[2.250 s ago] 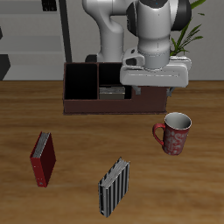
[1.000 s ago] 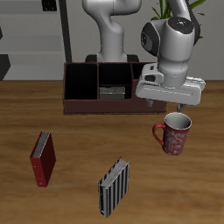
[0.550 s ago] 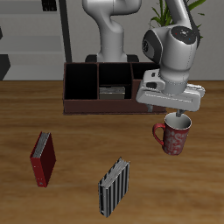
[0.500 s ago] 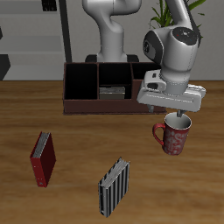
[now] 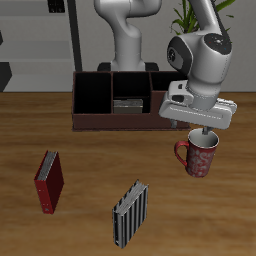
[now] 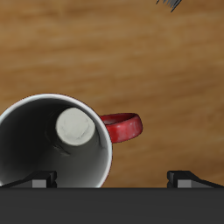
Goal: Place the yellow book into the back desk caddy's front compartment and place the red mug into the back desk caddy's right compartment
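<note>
The red mug (image 5: pixel 201 156) stands upright on the table in front of the back desk caddy (image 5: pixel 100 118). My gripper (image 5: pixel 204 134) hangs just above its rim, open and empty. In the wrist view the mug (image 6: pixel 54 144) shows its white inside and its red handle (image 6: pixel 121 128). One fingertip (image 6: pixel 39 180) is over the mug's inside and the other (image 6: pixel 188 178) is outside, beyond the handle, with the gripper's centre (image 6: pixel 114 179) by the mug's wall. The yellow book (image 5: pixel 127 104) lies in the caddy's front compartment. My hand partly hides the right compartment (image 5: pixel 158 92).
A dark red book (image 5: pixel 48 181) and a black-and-white striped book (image 5: pixel 130 214) stand on the table nearer the front edge. The robot's base (image 5: pixel 127 45) and a potted plant (image 5: pixel 190 12) stand behind the caddy.
My gripper has moved from in front of the caddy to above the red mug and come down close to its rim. The mug and books have not moved.
</note>
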Motion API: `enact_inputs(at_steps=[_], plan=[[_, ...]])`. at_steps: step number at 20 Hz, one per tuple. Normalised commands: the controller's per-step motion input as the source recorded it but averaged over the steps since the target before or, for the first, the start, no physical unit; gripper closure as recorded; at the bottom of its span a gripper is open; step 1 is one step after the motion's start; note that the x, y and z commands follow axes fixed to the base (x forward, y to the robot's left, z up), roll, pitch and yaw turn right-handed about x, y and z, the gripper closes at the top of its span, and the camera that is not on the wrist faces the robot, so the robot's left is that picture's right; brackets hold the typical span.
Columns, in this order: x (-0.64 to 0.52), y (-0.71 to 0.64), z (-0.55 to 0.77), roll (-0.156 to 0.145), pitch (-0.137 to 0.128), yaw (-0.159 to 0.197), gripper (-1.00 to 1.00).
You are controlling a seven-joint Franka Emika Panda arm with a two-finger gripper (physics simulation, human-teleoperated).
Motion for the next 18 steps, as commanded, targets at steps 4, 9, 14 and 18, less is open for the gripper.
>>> enact_inputs(at_steps=[4,9,14,18], plan=[[0.11,-0.1,-0.04,0.046,0.056,-0.036,-1.0],[0.04,-0.01,-0.18,0.049,0.051,-0.021,-1.0],[-0.04,0.04,-0.05,0.105,0.023,-0.017,-1.0],[-0.02,0.03,-0.06,0.091,0.001,0.01,-1.0]])
